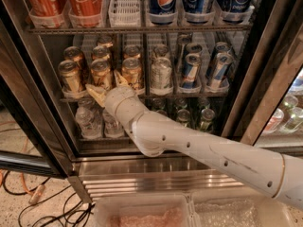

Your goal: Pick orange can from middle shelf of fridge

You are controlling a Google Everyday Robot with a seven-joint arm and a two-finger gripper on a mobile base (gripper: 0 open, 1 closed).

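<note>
Several short golden-orange cans stand in three lanes at the left of the middle shelf (147, 96) of the fridge (265, 86). The front ones are the left orange can (70, 76), the middle orange can (102, 74) and the right orange can (132, 73). My gripper (108, 87) is at the shelf's front edge, just below the middle orange can. It is open, with one tan finger (95, 94) to the can's lower left and the other (120, 79) between the middle and right cans. Whether the fingers touch the can is unclear.
A silver-white can (161, 75) and slim blue-red-silver cans (190, 71) stand to the right on the same shelf. Tall red Coca-Cola (86, 3) and blue Pepsi containers (162, 1) are above, small clear bottles (88, 121) below. My white arm (213, 152) crosses the steel base (142, 176). Cables (28, 197) lie on the floor.
</note>
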